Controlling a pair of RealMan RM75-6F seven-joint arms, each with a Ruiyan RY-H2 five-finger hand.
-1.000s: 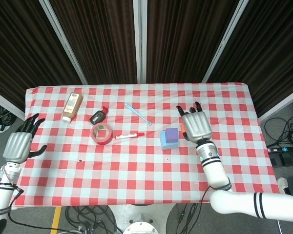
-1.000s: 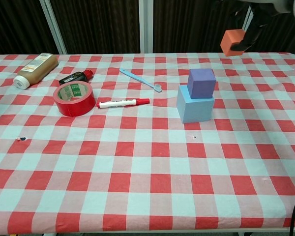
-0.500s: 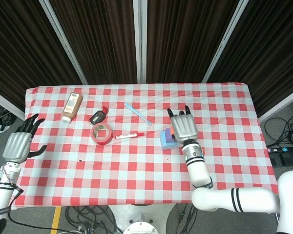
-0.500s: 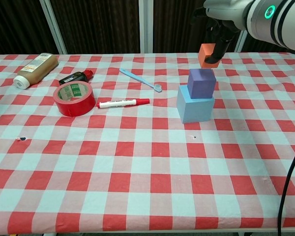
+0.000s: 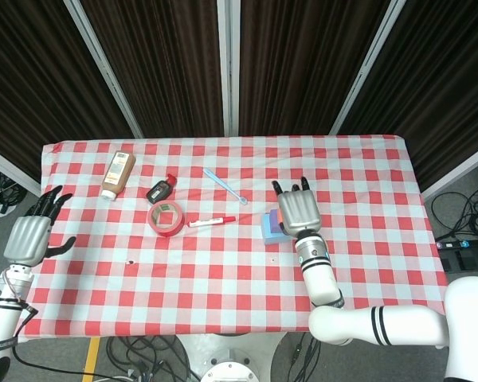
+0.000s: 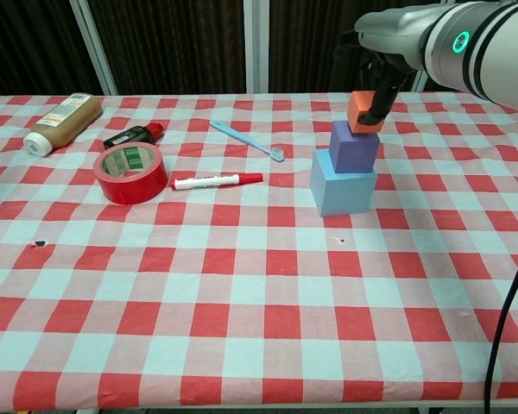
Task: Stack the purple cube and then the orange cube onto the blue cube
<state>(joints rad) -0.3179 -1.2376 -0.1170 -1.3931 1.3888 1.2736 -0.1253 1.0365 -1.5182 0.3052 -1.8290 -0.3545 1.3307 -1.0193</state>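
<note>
**Orange cube at top of stack**

The right hand grips the small orange foam cube, which sits tilted on the purple foam cube. The purple cube rests on the larger light-blue foam cube. The left hand hovers beside the checked tablecloth's edge, fingers spread, holding nothing.

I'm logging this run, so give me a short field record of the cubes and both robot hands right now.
blue cube: on the table, bottom of stack
purple cube: on the blue cube
orange cube: held at the purple cube's top, tilted
right robot hand: grips the orange cube
left robot hand: off the table's left edge, fingers apart, holding nothing
</note>
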